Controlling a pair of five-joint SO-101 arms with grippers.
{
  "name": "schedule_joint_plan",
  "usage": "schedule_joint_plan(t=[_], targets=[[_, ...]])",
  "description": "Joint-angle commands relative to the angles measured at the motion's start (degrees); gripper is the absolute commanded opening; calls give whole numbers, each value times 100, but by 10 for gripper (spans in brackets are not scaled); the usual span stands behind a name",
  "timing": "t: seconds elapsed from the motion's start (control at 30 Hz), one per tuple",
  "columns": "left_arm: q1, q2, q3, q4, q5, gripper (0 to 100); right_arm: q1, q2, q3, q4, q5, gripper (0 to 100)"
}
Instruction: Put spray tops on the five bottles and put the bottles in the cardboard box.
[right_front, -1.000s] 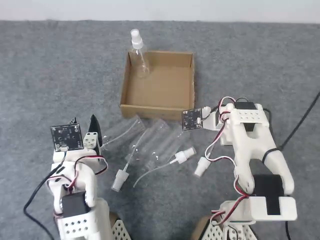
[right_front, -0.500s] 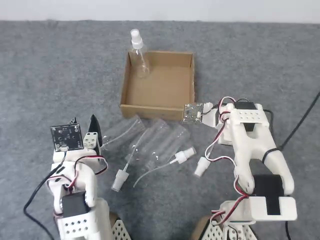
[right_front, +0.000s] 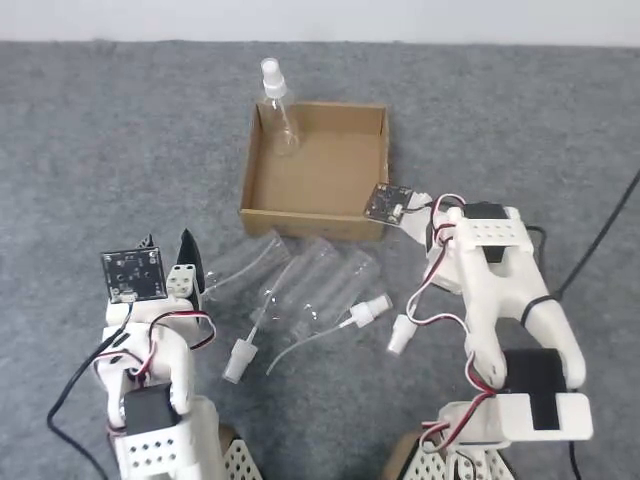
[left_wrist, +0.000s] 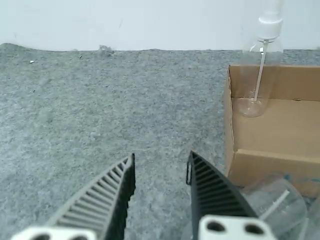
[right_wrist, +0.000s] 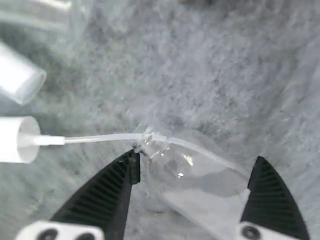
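Right jaws spread wide, gripping nothing, clear bottle (right_wrist: 200, 170) lay on the carpet (right_front: 120, 130) between them, spray top (right_wrist: 17, 140) tube at its neck, left jaws parted, empty, cardboard box (right_front: 315, 215) held one capped bottle (right_front: 280, 115), upright, far corner.

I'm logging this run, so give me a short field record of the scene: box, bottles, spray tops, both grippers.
Cardboard box: holds one capped bottle, upright in a far corner.
Loose bottles: clear, lying on the carpet before the box.
Spray tops: three loose on the carpet.
Left gripper: open, above bare carpet.
Right gripper: open, jaws either side of a lying bottle.
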Motion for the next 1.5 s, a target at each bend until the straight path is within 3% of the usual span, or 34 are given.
schedule_joint_plan(t=[0.0, 0.4, 0.67, 1.3, 1.47], targets=[[26, -88, -66, -167, -18, 163, -101, -66, -70, -66, -545, 292], [26, -88, -66, -167, -18, 163, -101, -57, -79, -22, -1916, 292], [26, -88, -66, -167, -18, 163, -101, -57, -79, 31, -2338, 292], [26, -88, -66, -167, -35, 163, -541, -66, -360, 1086, -2321, 298], [26, -88, -66, -167, -35, 163, -611, -66, -387, 1086, -2242, 376]])
